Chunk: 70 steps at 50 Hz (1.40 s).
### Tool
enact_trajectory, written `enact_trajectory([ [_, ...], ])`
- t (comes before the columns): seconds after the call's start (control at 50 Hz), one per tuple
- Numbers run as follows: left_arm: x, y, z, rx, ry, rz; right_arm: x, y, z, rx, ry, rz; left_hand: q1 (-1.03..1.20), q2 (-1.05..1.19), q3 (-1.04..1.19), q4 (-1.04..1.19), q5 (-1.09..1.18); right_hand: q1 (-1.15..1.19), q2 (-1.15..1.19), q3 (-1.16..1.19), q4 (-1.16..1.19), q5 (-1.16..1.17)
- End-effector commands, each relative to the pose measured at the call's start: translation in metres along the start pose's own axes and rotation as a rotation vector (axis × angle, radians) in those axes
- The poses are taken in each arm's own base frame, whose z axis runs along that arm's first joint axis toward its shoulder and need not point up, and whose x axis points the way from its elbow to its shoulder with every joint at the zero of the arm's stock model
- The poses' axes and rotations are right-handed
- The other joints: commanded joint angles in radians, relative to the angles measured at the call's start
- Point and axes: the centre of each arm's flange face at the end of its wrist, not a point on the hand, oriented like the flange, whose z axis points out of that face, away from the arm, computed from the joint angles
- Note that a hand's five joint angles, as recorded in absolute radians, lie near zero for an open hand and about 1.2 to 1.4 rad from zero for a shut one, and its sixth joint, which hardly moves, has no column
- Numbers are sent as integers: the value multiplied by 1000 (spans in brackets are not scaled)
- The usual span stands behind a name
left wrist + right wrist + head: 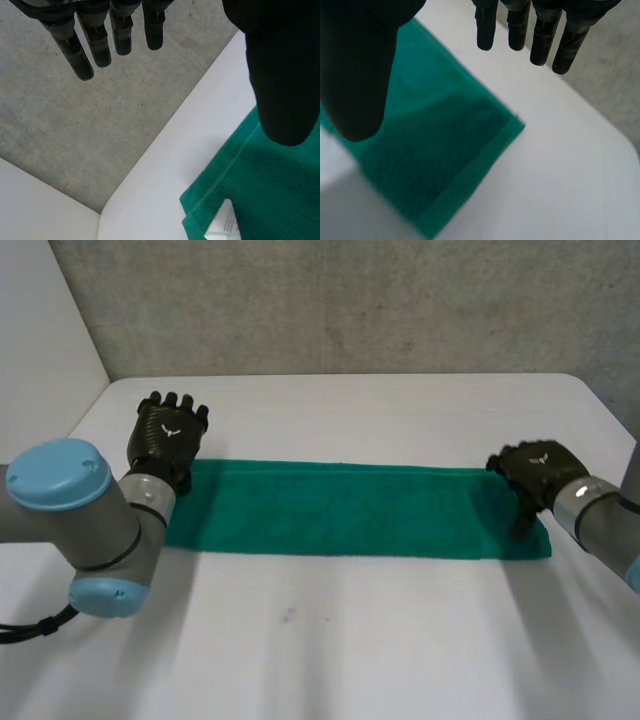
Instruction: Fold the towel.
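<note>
A green towel (350, 510) lies flat on a white table (350, 650), folded into a long narrow strip that runs from side to side across the middle of the tabletop. One hand is at each short end.

The left hand (168, 432) is at the towel's left end, over its far corner. In the left wrist view its fingers (95, 47) are straight and spread, pointing away past the table's edge towards a grey wall (75, 140). Its thumb (280, 75) stands well apart from them, above the cloth. It grips nothing.

The right hand (535, 472) is at the towel's right end. In its own wrist view its fingers (540, 37) are straight and spread above bare table just beyond the towel's corner, and its thumb (355, 75) is held wide over the cloth (whether it touches the cloth I cannot tell). It grips nothing either.

A small white label (223, 225) shows at the towel's left corner, lying on top of the cloth. It carries lines of print too small to read.
</note>
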Motion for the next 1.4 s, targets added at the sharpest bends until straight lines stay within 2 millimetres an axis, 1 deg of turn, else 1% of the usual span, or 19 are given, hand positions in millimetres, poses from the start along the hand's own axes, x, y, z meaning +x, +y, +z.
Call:
enact_trajectory([
  [0.02,0,-1,-10,-9,10,-1,9,30,4,-45,10,27,-10,-17,-26,-16,-18,209,186,199,180,174],
  [0.16,3,2,-13,-19,19,-1,9,51,20,-82,0,44,-10,-17,-26,-16,-18,529,506,519,500,494],
  [0.24,4,5,-15,-29,24,-1,17,55,23,-90,18,54,-10,-17,-26,-16,-18,1195,1172,1185,1166,1160],
  [0.38,5,6,-19,-38,30,0,45,59,23,-90,85,61,-13,-20,-28,-19,-21,1198,1175,1188,1169,1163],
  [0.58,-10,-4,-29,-27,2,-3,144,71,16,-157,325,-152,-16,-23,-31,-22,-24,1198,1175,1188,1169,1163],
  [0.7,-14,-9,-39,-22,-1,-14,141,44,16,-92,333,-191,-25,-31,-40,-31,-32,1198,1175,1188,1169,1163],
  [0.72,-16,-11,-41,-18,-6,-27,121,15,16,-3,303,-192,-25,-31,-40,-31,-32,1198,1175,1188,1169,1163],
  [0.82,-22,-20,-44,3,-22,-94,83,-23,15,115,232,-192,-25,-31,-40,-31,-32,1198,1175,1188,1169,1163],
  [0.86,-23,-23,-45,13,-26,-121,6,-69,7,274,65,-254,-22,-28,-37,-28,-29,1198,1175,1188,1169,1163],
  [0.9,-27,-29,-46,30,-32,-163,-26,-86,-1,343,-8,-281,-22,-28,-37,-28,-29,1198,1175,1188,1169,1163],
  [0.98,-28,-34,-49,45,-32,-208,-71,-104,-17,440,-118,-319,-19,-25,-34,-25,-26,1198,1175,1188,1169,1163],
  [1.0,-28,-34,-49,47,-31,-211,-124,-109,-30,533,-265,-357,-19,-25,-34,-25,-26,1198,1175,1188,1169,1163],
  [1.04,-28,-34,-51,43,-29,-216,-139,-107,-32,552,-309,-368,-16,-23,-31,-22,-24,1198,1175,1188,1169,1163],
  [1.08,-26,-33,-52,37,-24,-217,-186,-99,-41,610,-443,-399,-16,-23,-31,-22,-24,1198,1175,1188,1169,1163],
  [1.16,-25,-32,-52,31,-21,-218,-224,-82,-43,606,-533,-419,-16,-23,-31,-22,-24,1198,1175,1188,1169,1163],
  [1.22,-25,-31,-52,29,-19,-218,-230,-76,-41,592,-550,-423,-16,-23,-31,-22,-24,1158,1135,1148,1129,1123],
  [1.24,-24,-30,-52,26,-18,-218,-239,-61,-36,537,-577,-431,-16,-23,-31,-22,-24,431,409,421,403,396],
  [1.32,-23,-29,-52,21,-15,-218,-231,-63,-31,489,-520,-416,-16,-23,-31,-22,-24,-24,-47,-34,-53,-59],
  [1.4,-22,-29,-53,21,-10,-218,-208,-66,-25,420,-406,-378,-16,-23,-31,-22,-24,-24,-47,-34,-53,-59],
])
